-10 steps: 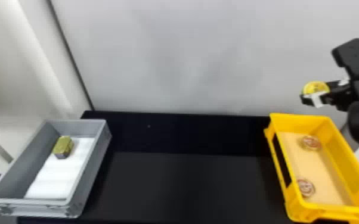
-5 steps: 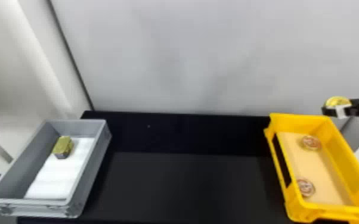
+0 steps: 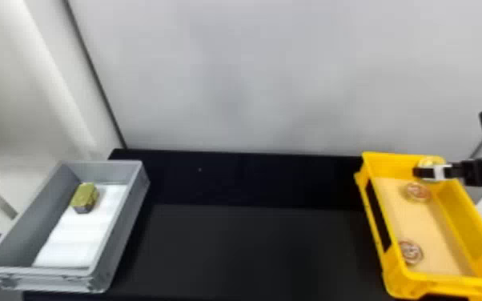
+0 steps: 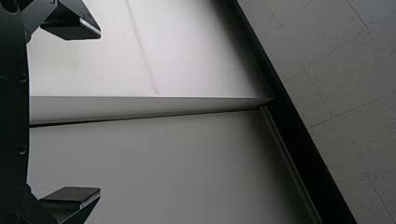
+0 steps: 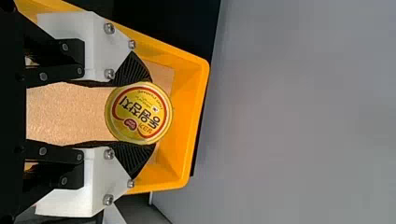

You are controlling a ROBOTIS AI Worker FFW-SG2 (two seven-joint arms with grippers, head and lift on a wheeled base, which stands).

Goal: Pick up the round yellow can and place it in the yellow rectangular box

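At the right of the head view my right gripper [image 3: 432, 170] reaches over the far end of the yellow rectangular box [image 3: 385, 236], with the round yellow can [image 3: 429, 161] held at its fingertips. In the right wrist view the right gripper [image 5: 136, 113] is closed on the can [image 5: 140, 111], one black pad against each side, with the box rim [image 5: 198, 102] beyond. My left gripper [image 4: 70, 113] stands open in the left wrist view, nothing between its fingers, in front of a pale wall.
Two round cans, one toward the back [image 3: 417, 192] and one nearer [image 3: 410, 252], lie on the box's tan floor. A grey box [image 3: 132, 224] at the left holds a gold-topped block [image 3: 84, 197]. Behind the black table [image 3: 252, 248] rises a grey wall.
Holding the can, my right gripper has moved right and then down, and back a little left, from above and behind the yellow box to its far end.
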